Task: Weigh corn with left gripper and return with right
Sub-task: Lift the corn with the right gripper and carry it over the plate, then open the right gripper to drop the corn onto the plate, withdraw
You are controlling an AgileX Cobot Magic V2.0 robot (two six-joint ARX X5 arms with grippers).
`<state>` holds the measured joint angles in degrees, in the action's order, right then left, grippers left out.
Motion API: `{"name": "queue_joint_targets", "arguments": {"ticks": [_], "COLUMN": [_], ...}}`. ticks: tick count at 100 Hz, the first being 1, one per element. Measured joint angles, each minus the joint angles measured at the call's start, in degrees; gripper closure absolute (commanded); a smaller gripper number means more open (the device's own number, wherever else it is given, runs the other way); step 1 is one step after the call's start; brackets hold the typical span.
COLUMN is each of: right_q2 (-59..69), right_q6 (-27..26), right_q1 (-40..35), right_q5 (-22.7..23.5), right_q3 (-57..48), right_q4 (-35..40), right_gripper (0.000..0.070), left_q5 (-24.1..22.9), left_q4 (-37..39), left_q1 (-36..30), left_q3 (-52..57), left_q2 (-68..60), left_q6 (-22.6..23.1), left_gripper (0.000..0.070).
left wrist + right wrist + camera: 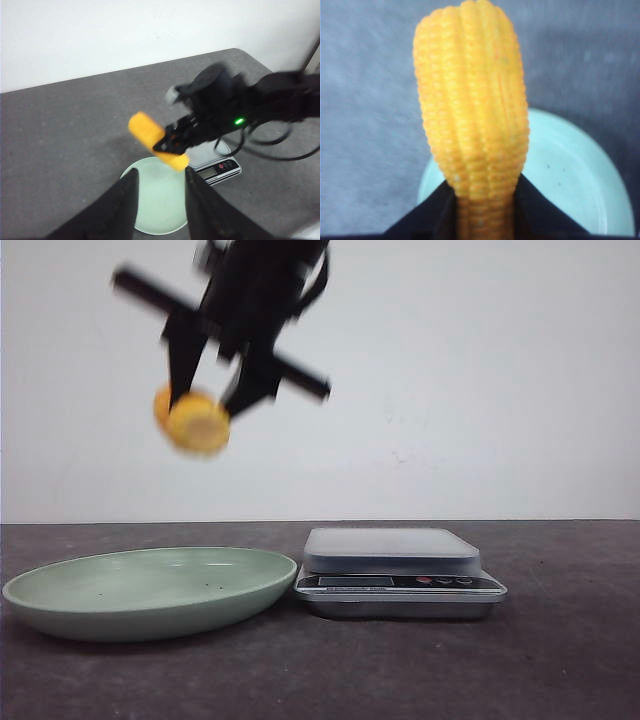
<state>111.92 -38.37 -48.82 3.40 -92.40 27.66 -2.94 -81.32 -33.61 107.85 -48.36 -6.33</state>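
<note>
The right end effector (213, 400) grips the corn (197, 423) above the green plate (60, 605).

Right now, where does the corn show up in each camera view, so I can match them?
Front view: corn in the air, upper left, held in the right tool above the green plate.
Left wrist view: corn at centre, above the plate.
Right wrist view: corn fills the middle.
Shared landmark: the plate.

Green plate (60, 602) touching scale (392, 551)
</note>
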Motion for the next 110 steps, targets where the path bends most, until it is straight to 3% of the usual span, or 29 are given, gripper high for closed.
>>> {"name": "queue_joint_targets", "arguments": {"ticks": [34, 53, 72, 90, 110], "right_q2": [7.1, 7.1, 7.1, 7.06, 4.68], "right_q6": [-8.04, -8.63, -8.59, -6.75, -1.64], "right_q1": [-0.37, -0.66, -0.66, -0.63, -0.61], "right_q5": [2.6, 2.62, 2.73, 2.8, 2.38], "right_q3": [0.17, 0.2, 0.2, 0.17, -1.11], "right_q4": [0.94, 0.66, 3.15, 3.87, 3.91], "right_gripper": [0.0681, 0.0458, 0.0364, 0.0208, 0.0186], "left_q5": [1.6, 1.6, 1.6, 1.4, 1.38], "left_q4": [0.0, 0.0, 0.0, 0.0, 0.0], "left_q1": [-2.21, -2.91, -3.45, -3.45, -3.56], "left_q3": [0.0, 0.0, -0.02, -0.02, -0.02], "left_q2": [0.0, 0.0, 0.0, 0.0, 0.0], "left_q6": [0.0, 0.0, 0.0, 0.02, 0.22], "left_gripper": [0.0556, 0.0556, 0.0556, 0.0556, 0.0556]}}
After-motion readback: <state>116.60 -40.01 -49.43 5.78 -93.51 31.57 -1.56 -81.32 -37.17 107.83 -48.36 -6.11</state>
